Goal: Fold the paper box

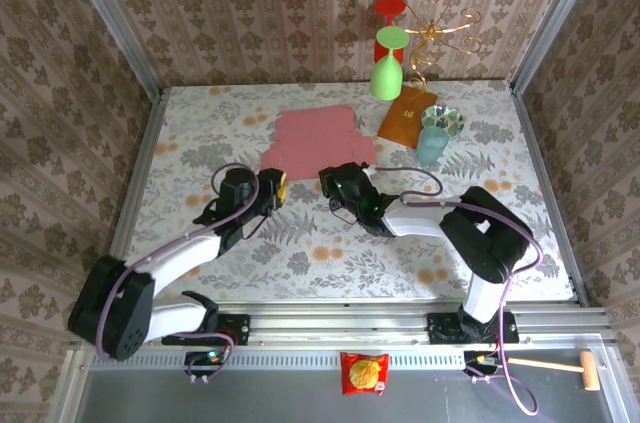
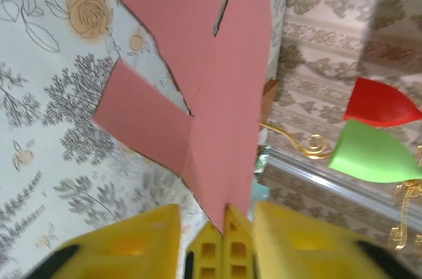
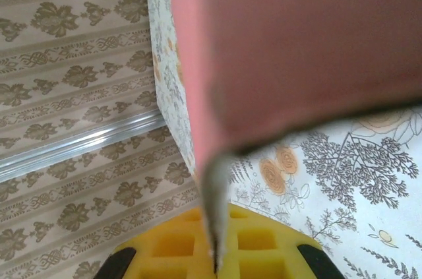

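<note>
At the near edge of the flat pink cardboard paper box [image 1: 315,141], right pincer [image 1: 332,181] clamps it, left pincer [image 1: 279,186] stands parted; lopsided lifting could crease it.

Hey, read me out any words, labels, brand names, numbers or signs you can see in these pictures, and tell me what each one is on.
No text can be read in any view.
orange-brown packet: a small dark mark on its face, too small to read.
red snack packet: a yellow printed design, any lettering too small to read.
paper box: plain pink, no print.
</note>
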`<act>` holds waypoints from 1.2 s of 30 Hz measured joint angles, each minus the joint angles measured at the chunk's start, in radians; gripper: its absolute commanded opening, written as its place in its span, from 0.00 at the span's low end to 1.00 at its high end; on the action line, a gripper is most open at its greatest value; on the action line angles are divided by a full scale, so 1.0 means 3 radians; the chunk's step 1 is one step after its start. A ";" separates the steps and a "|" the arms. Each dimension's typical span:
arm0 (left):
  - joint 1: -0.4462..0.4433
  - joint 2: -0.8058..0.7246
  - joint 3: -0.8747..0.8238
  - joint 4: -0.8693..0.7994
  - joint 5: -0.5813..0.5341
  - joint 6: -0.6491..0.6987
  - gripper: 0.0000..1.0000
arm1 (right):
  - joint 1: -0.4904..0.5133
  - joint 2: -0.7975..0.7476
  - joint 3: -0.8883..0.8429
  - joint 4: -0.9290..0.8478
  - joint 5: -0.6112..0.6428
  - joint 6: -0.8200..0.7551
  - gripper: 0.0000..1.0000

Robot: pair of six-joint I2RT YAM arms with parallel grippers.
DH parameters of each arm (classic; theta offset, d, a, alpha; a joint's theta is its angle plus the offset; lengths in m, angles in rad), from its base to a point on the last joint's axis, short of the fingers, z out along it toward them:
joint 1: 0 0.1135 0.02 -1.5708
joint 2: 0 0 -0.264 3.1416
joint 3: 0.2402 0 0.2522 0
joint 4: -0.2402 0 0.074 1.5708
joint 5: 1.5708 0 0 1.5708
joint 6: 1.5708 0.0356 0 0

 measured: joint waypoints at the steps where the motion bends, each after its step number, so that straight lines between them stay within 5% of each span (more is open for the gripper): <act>1: 0.0094 -0.0148 0.0135 -0.0263 0.0058 0.0100 0.53 | -0.0020 -0.0085 0.0057 -0.0140 -0.0003 -0.0014 0.00; 10: 0.0856 -0.0637 0.1575 -0.1793 0.0636 0.0857 0.52 | -0.0155 -0.0693 0.0843 -0.1036 -0.0121 -0.0074 0.00; 18: 0.0833 -0.0187 0.1924 -0.2387 0.0999 0.1106 0.49 | -0.0203 -0.0707 0.1222 -0.1643 -0.0334 -0.0083 0.00; 36: 0.0594 0.0064 0.2439 -0.2770 0.1054 0.1381 0.46 | -0.0210 -0.0706 0.1297 -0.1947 -0.0362 -0.0084 0.00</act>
